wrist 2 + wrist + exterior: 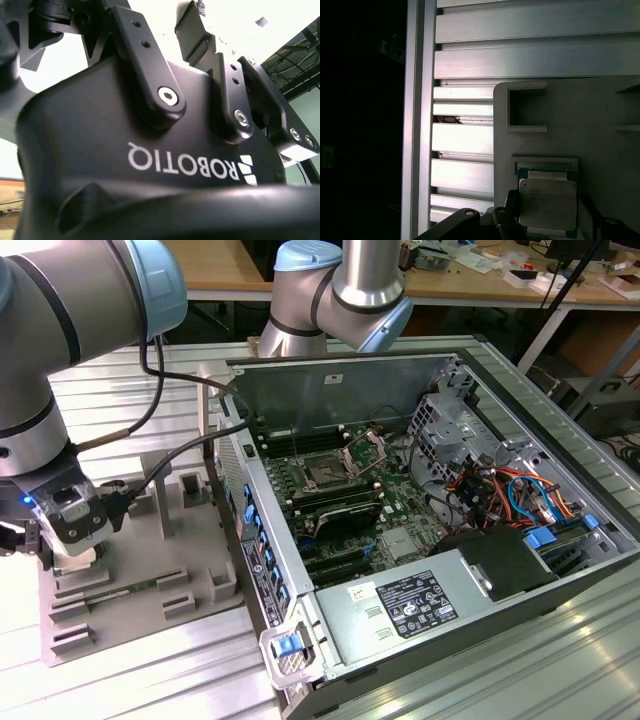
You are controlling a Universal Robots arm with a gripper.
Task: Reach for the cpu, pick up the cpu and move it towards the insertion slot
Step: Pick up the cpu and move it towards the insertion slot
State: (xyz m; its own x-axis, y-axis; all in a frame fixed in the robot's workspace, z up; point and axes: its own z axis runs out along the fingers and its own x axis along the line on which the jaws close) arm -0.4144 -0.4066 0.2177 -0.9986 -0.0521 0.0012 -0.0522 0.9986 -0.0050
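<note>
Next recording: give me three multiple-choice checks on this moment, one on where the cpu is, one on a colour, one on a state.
1. The cpu lies: A in the insertion slot; B on the grey tray; C in a person's hand.
2. Its top is: A silvery; B red; C black.
3. The computer case is: A closed; B open, board exposed; C upside down.
Key: B, the first wrist view shows it in a recess of the tray; A, its metal lid is pale and silvery; B, the exterior view shows the slot and green board inside.
</note>
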